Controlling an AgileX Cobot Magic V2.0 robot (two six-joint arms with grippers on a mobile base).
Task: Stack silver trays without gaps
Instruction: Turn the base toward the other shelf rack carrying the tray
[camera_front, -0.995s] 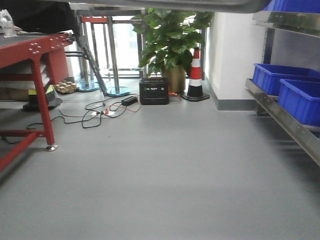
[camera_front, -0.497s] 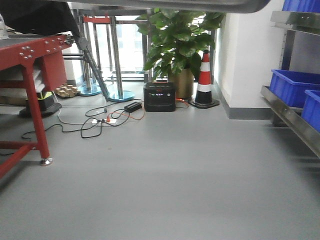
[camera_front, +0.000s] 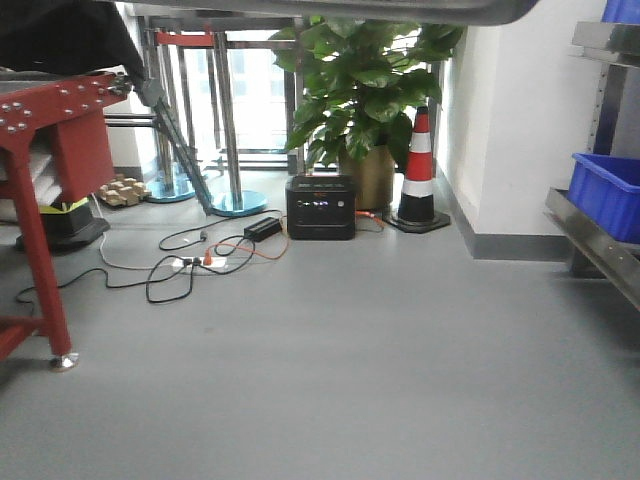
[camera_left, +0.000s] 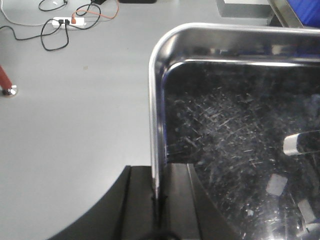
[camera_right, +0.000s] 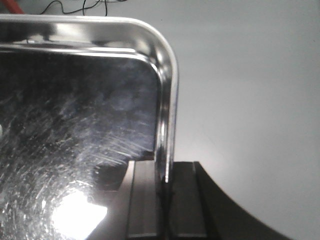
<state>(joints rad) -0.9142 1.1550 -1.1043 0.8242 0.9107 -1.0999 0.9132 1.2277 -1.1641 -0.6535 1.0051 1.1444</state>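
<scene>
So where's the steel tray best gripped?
On its raised side walls, from outside on each side. The tray is wide and shallow, and its thin wall fits the left end effector and right end effector, both pinching it.

Shiny, scratched silver tray (camera_left: 235, 125) aloft

The tray (camera_left: 235, 150) was seen in shiny silver, its dark mirrored bottom covered with fine pale scratches. Black was shown by the left gripper (camera_left: 159, 200) and the right gripper (camera_right: 165, 200), low in the wrist views. The floor (camera_front: 350, 380) was rendered in plain grey. A red table (camera_front: 30, 230) was seen at the left of the front view and a blue bin (camera_front: 607, 195) at the right. In the upper middle, a green plant (camera_front: 365, 70) was flanked by a cone (camera_front: 419, 165) banded red and white.
</scene>
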